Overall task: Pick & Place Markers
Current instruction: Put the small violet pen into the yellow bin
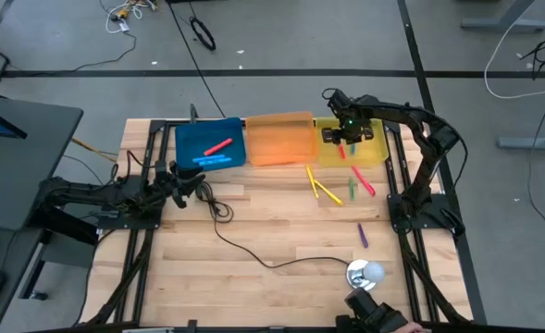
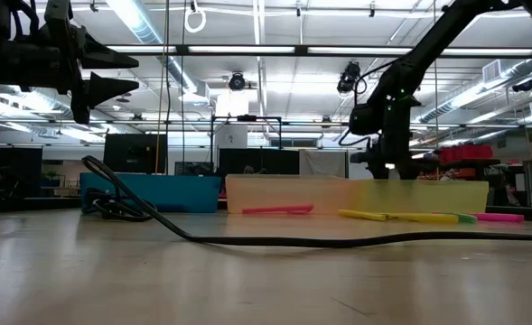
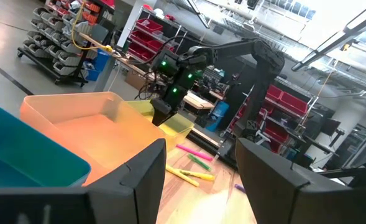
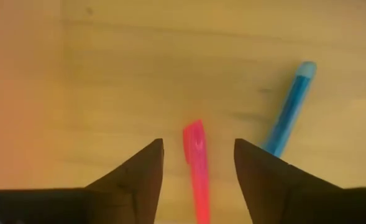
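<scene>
Release looks like the step in hand. The right gripper (image 1: 346, 137) hangs over the yellow tray (image 1: 376, 153) in the upper right of the overhead frame, and its own camera shows the fingers spread with a pink marker (image 4: 197, 168) lying loose between them on the tray floor, a blue marker (image 4: 288, 113) just beside it. Nothing is gripped there.

More markers wait on the table (image 1: 253, 231) below that tray: two yellow ones (image 1: 320, 188), a green one (image 1: 353, 191), a pink one (image 1: 364, 181) and, lower down, a purple one (image 1: 363, 235). Another pink marker (image 1: 218, 146) sits in the blue tray (image 1: 189, 141) at upper centre; the orange tray (image 1: 279, 139) lies between the two.

The left gripper (image 1: 196, 183) waits at centre left, fingers parted and empty.

Next, I'd judge, the right arm must lift clear of the tray wall, swing toward the loose markers and line its fingers across one.
</scene>
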